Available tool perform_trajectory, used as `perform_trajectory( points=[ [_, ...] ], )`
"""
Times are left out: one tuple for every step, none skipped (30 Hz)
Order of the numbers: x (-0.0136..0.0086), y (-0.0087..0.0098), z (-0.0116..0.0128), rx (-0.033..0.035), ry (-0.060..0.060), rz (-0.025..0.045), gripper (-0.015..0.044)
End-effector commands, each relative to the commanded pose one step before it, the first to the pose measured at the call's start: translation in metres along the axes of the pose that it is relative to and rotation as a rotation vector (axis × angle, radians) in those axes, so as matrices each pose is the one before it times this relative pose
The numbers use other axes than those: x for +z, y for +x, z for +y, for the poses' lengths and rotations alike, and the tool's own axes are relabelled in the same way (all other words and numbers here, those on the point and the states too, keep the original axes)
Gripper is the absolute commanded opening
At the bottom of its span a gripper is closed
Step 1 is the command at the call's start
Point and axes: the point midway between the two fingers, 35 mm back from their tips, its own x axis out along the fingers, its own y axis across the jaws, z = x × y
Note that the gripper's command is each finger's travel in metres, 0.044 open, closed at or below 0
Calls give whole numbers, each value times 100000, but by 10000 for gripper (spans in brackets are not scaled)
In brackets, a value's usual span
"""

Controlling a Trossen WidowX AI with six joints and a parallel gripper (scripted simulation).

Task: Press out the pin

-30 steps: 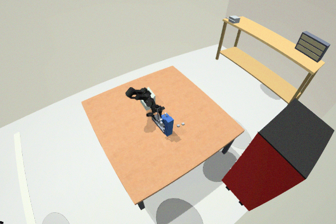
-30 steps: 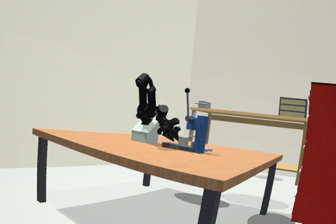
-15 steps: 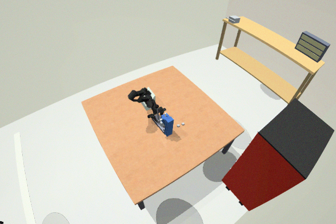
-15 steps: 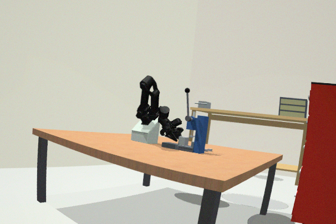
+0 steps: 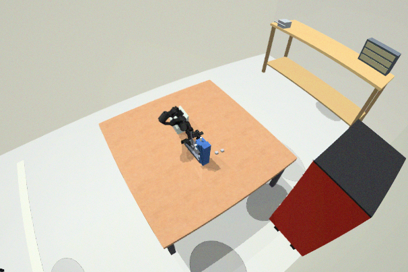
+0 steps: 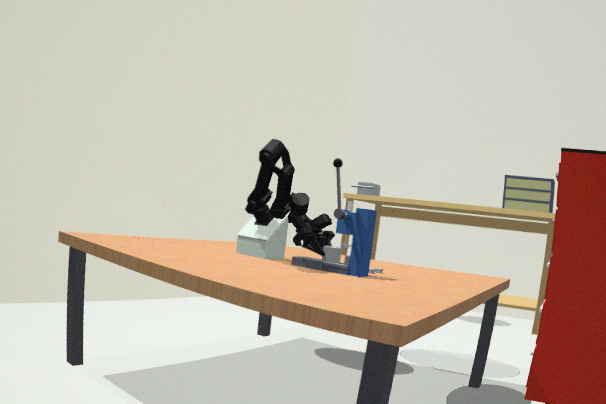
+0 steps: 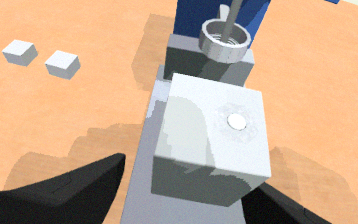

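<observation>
The black arm (image 5: 175, 118) (image 6: 276, 175) rises from a pale wedge-shaped base (image 5: 179, 130) (image 6: 252, 246), folds over at a high elbow, and slopes down toward the press, its wrist low over the near end of the grey press bed (image 5: 190, 149) (image 6: 307, 263) (image 7: 142, 175). The pincer (image 5: 192, 138) (image 6: 328, 236) (image 7: 187, 172) stands apart, one dark finger on each side of the pale block (image 6: 333, 254) (image 7: 212, 130), holding nothing. In the wrist view one fingertip has a gap to the block's side, while the other reaches the block's lower corner; whether it touches cannot be told.

The block sits on the bed, in front of a grey upright piece (image 7: 207, 62) near the blue press column (image 5: 205, 151) (image 6: 362, 242) (image 7: 192, 15). The round white pin end (image 7: 236, 121) shows in its top face, off toward one side. The lever (image 6: 338, 187) stands upright, with a black ball at its tip.

The press stands well in from the edges of the wooden counter (image 5: 148, 188) (image 6: 220, 275) (image 7: 30, 110), with bare wood along both sides of the bed. Two small pale cubes (image 5: 219, 151) (image 6: 376, 271) (image 7: 41, 59) lie apart from each other beside the press.

A grey ring-shaped piece (image 7: 225, 50) appears beyond the block; its contents cannot be made out.
</observation>
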Motion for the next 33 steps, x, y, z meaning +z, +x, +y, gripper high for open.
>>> perform_trajectory(
  points=[
    [4, 120, 620, -28, 325, 846, 300],
    [22, 26, 77, 11, -1, 22, 300],
    [26, 33, 57, -7, 0, -11, 300],
    [20, 27, 10, -25, 0, -42, 300],
    [16, 23, 1, -24, 0, -42, 300],
    [10, 10, 14, -7, 1, -13, 300],
    [10, 15, 10, -9, 1, -16, 300],
    [7, 10, 6, -7, 1, -13, 300],
    [7, 11, -5, -14, 0, -24, 300],
    [7, 9, 2, -10, 0, -17, 300],
    [34, -102, -134, 726, -554, -688, 300],
    [0, 0, 0, 0, 0, 0, 300],
    [0, 0, 0, 0, 0, 0, 300],
    [0, 0, 0, 0, 0, 0, 300],
    [0, 0, 0, 0, 0, 0, 300],
    [0, 0, 0, 0, 0, 0, 300],
    [-10, 17, -99, -56, 0, -84, 300],
    [-30, 49, -299, -177, -8, -256, 300],
    [-33, 46, -301, -193, -20, -263, 300],
    [-11, 14, -101, -68, -9, -89, 300],
    [-88, -148, 2, 88, 70, 544, 300],
    [-276, -447, 5, 241, 190, 1627, 300],
    [-501, -750, 2, 320, 247, 2693, 300],
    [-555, -749, -5, 217, 161, 2666, 300],
    [-361, -445, -7, 80, 57, 1585, 300],
    [-125, -147, -3, 18, 12, 526, 300],
    [0, 0, 0, 0, 0, 0, 300],
    [0, 0, 0, 0, 0, 0, 300],
    [0, 0, 0, 0, 0, 0, 300],
    [0, 0, 0, 0, 0, 0, 300],
    [0, 0, 0, 0, 0, 0, 300],
    [270, 267, 59, 188, -275, -1162, 300],
    [0, 0, 0, 0, 0, 0, 300]
  ],
)
